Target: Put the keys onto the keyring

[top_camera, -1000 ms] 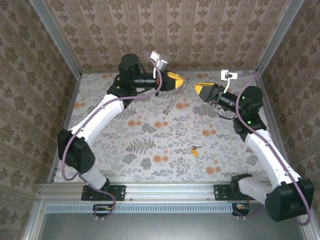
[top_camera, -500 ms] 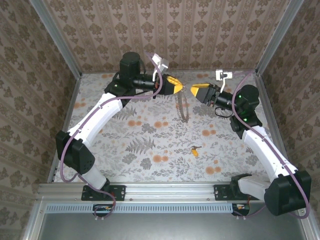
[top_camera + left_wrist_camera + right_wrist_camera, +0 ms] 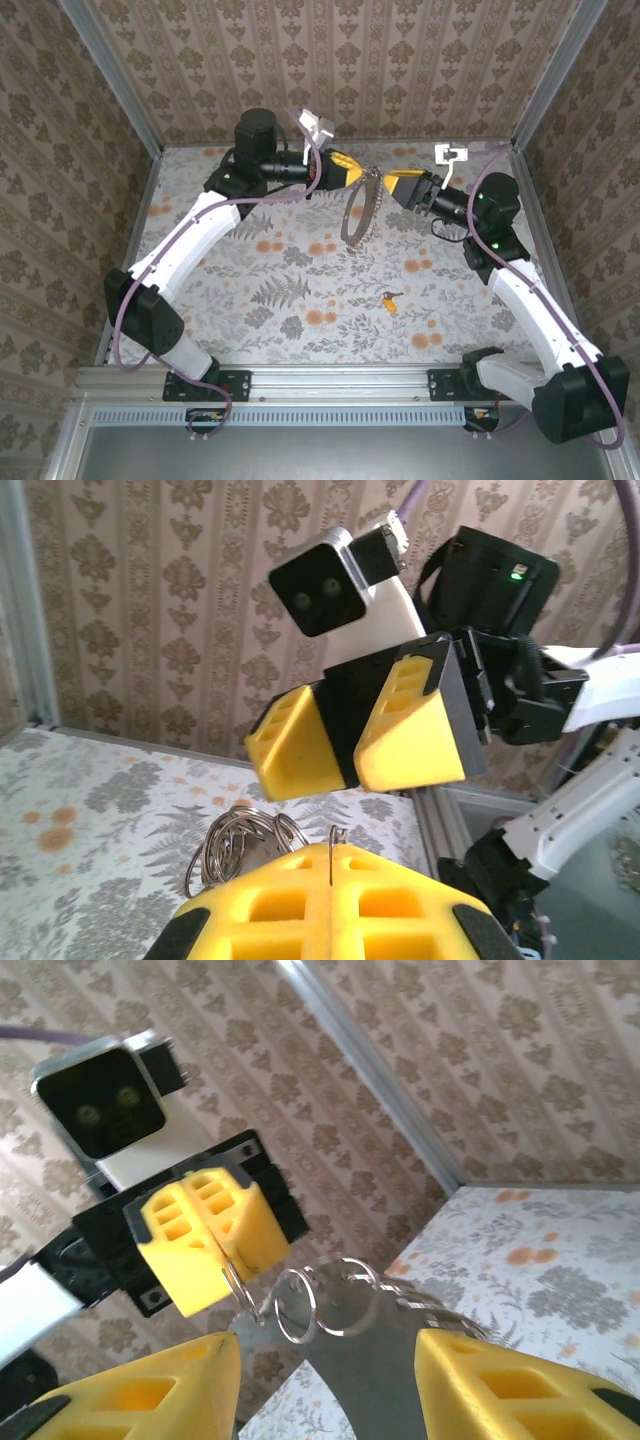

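Observation:
The keyring, a thin dull-metal hoop with small rings at its top, hangs above the table's far middle. My left gripper is shut on one thin wire ring of that cluster. The wire shows pinched between its yellow fingertips, with the other small rings beside them. My right gripper faces it from the right, open. In the right wrist view its jaws stand on either side of the small rings without touching them. One key with a yellow-orange head lies on the table, nearer the front.
The floral table is walled by patterned panels on three sides, with a metal rail along the near edge. The two grippers nearly meet above the far middle. Purple cables run along both arms.
The hoop still hangs from my left gripper. My right gripper has stayed close to the rings, and its jaws have widened.

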### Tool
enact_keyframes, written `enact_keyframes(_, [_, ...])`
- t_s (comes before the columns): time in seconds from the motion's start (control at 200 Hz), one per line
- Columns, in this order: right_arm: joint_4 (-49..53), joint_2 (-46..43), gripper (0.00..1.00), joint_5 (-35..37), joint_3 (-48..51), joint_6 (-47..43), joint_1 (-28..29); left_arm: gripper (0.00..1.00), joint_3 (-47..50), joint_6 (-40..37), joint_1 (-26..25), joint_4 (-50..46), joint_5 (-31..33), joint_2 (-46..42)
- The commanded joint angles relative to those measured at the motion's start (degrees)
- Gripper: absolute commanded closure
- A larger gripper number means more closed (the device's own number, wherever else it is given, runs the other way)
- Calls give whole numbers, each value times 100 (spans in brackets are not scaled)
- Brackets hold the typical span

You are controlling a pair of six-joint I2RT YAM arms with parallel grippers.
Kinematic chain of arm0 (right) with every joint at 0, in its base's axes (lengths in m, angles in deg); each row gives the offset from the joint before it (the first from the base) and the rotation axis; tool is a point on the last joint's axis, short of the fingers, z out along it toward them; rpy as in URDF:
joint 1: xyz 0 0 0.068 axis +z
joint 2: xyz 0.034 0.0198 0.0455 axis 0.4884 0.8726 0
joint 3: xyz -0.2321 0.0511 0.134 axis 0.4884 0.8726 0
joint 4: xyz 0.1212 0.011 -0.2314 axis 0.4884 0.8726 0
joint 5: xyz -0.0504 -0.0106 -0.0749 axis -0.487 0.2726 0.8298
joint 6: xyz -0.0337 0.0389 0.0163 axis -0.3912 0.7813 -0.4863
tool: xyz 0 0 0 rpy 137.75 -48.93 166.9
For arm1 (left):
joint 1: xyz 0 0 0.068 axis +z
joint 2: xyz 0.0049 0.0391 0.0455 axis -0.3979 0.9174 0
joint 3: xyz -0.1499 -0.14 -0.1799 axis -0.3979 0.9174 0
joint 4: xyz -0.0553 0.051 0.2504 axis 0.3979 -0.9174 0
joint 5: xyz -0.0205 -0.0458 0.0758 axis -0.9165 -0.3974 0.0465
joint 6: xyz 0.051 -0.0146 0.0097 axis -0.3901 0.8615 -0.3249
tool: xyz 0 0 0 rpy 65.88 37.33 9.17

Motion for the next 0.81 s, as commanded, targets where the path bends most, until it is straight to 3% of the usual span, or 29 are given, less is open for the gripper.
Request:
enact_keyframes(0.0, [1157, -305, 47, 862, 219, -204, -72, 100, 338, 182, 18, 622, 812, -419])
enact_keyframes(0.3, [3470, -818, 49, 1799, 1247, -426, -77, 100, 1362, 184, 31, 1141, 2493, -1047])
enact_keyframes(0.535, [4058, -821, 59, 2282, 2282, -150, 204, 100, 1722, 225, 84, 1265, 2555, -1168])
enact_keyframes(0.8, [4563, -382, 64, 3491, 2363, 545, 1371, 100, 2342, 475, 298, 1713, 2657, -1398])
